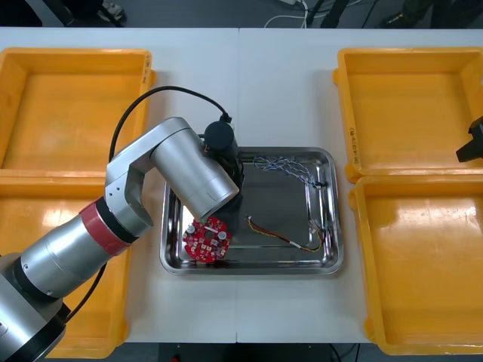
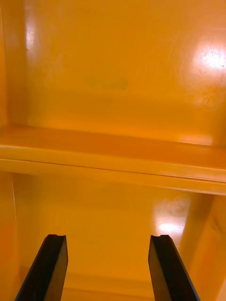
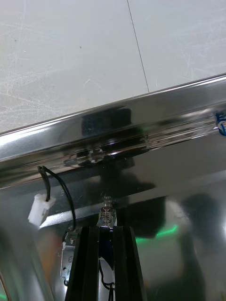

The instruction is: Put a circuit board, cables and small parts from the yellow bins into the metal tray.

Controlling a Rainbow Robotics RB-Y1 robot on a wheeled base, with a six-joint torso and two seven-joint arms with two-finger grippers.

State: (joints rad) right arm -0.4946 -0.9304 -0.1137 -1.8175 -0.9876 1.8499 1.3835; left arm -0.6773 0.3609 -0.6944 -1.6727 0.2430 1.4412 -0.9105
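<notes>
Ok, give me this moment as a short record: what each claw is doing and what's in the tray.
left claw: shut on a small metal part, low inside the tray
right claw: open, holding nothing, above the yellow bins on the right
in tray: red circuit board, blue and white cable, red and yellow cable
black cable: white plug, beside the left claw

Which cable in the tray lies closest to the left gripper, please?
The black cable with the white plug, beside the left gripper; the blue-and-white cable and the red-and-yellow cable lie farther off.
</notes>
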